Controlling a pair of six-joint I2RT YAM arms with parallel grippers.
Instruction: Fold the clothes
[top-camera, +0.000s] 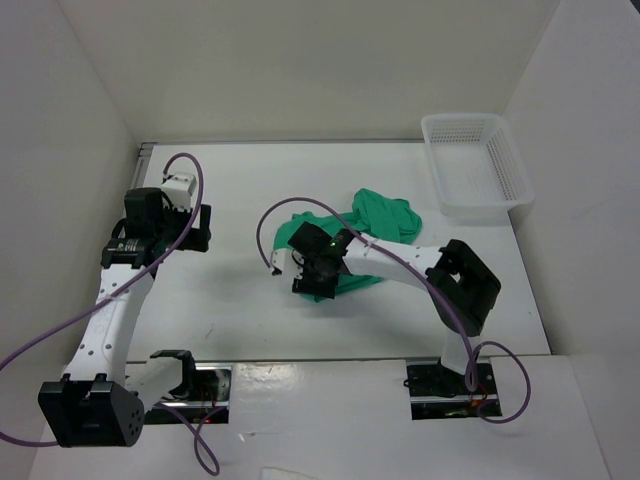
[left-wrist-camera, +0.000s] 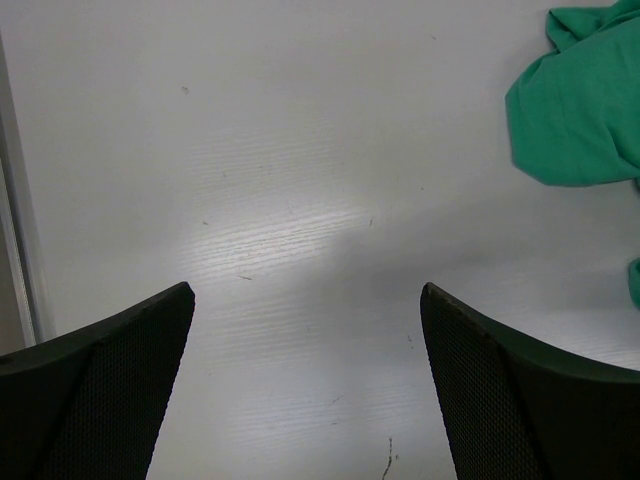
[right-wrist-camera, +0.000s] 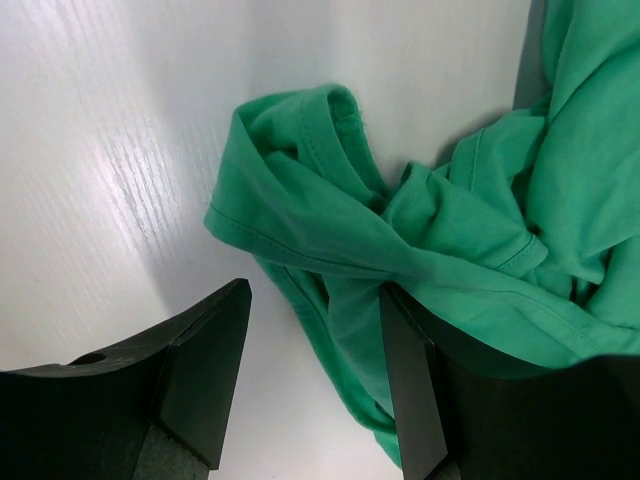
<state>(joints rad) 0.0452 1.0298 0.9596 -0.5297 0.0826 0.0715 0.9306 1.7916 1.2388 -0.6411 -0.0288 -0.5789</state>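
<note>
Straddling the crumpled T-shirt (right-wrist-camera: 300, 215), right pincer (right-wrist-camera: 314, 295) gapes.

A robotics lab test cell: a white table (top-camera: 250, 320) boxed in by plain white panels (top-camera: 300, 70) at the frame's top and sides, left arm (top-camera: 112, 315) and right arm (top-camera: 400, 262) bolted along its bottom edge, purple cables (top-camera: 40, 346) trailing loose.

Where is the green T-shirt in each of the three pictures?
Top view: the crumpled emerald-green fabric T-shirt lies mid-table, slightly right of centre.
Left wrist view: only its edge shows, upper right corner.
Right wrist view: it fills the centre and right.
Shared landmark: the white table under it in all three.
</note>
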